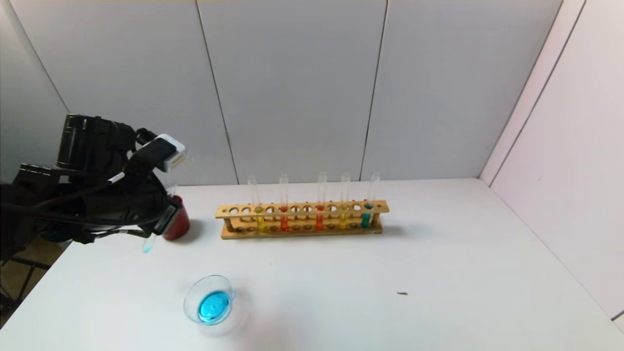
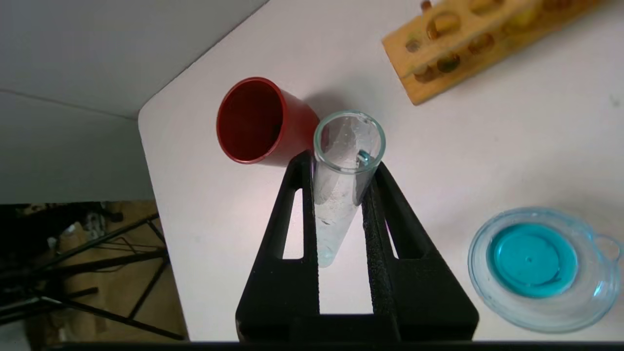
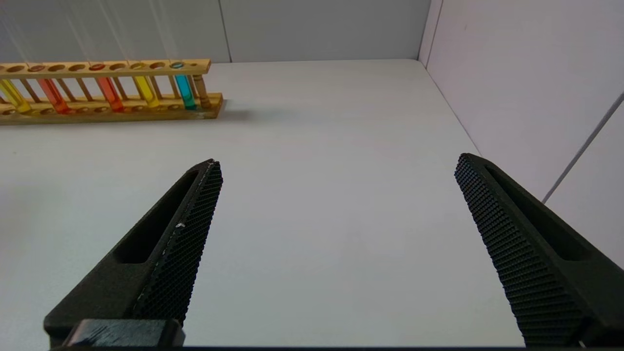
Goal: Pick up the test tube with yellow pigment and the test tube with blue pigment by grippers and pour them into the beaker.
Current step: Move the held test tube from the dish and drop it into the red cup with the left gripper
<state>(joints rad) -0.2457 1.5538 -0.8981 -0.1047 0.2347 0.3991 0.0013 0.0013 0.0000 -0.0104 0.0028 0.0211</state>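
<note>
I'm holding the drained test tube with blue pigment (image 2: 341, 190) in the left hand (image 2: 341, 195), frame centre; right hand (image 3: 336, 234) gaping wide. Beaker (image 2: 546, 270) sitting lower right, already blue. Risk: tube slipping, dripping onto worktop (image 2: 487, 146).

In the head view, the black left pincer's (image 1: 163, 222) bulk hides most of the dark-red opaque cup (image 1: 179, 225) behind it and the clear glass tube's (image 1: 148, 243) upper length.

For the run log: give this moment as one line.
left hand: shut on emptied tube | beaker: blue liquid in | right hand: open, idle
</note>
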